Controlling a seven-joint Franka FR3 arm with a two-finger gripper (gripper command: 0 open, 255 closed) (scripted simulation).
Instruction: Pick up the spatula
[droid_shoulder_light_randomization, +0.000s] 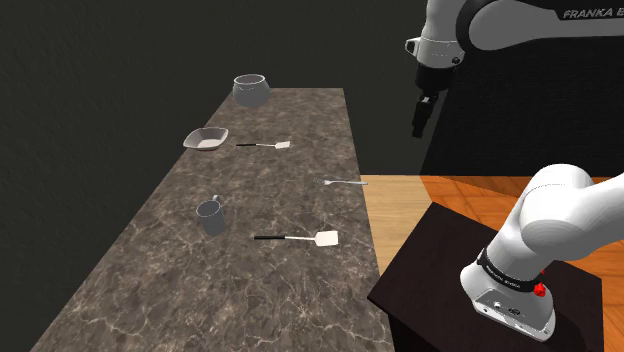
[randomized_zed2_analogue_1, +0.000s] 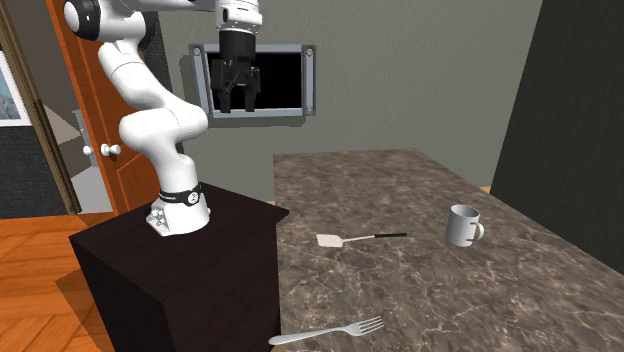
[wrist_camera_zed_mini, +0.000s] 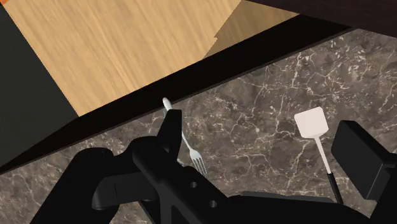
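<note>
While the all-black two-finger gripper (randomized_zed2_analogue_1: 240, 104) hangs high above the scene, fingers spread wide and clasping nothing, the dark marbled stone worktop (droid_shoulder_light_randomization: 190, 290) lies set with kitchenware, taken from the shoulder view's left. A pale shallow dish (droid_shoulder_light_randomization: 205, 139) and a grey rounded pot (droid_shoulder_light_randomization: 250, 90) sit toward the worktop's far end, with a second spatula (droid_shoulder_light_randomization: 266, 146), white-bladed and black-handled, just beside the dish. Midway along stands a small grey mug (droid_shoulder_light_randomization: 211, 216). Near it, toward the stand-side edge, lies the white-bladed spatula (droid_shoulder_light_randomization: 300, 238) with a thin black handle, flat on the stone, blade close to that edge and handle pointing at the opposite one. A slim silver fork (droid_shoulder_light_randomization: 340, 182) rests farther along the same edge, and the dark box stand (droid_shoulder_light_randomization: 430, 260) closes the right. The task names one spatula, and the nearer looks the likelier, since it lies ahead of the parted fingers in the wrist view. It should prove light and stiff, yet thin and low, apt to skid or pivot on the stone. The handle's middle, pinched across its width from above, seems the soundest hold, as the flat blade offers little to grip.
</note>
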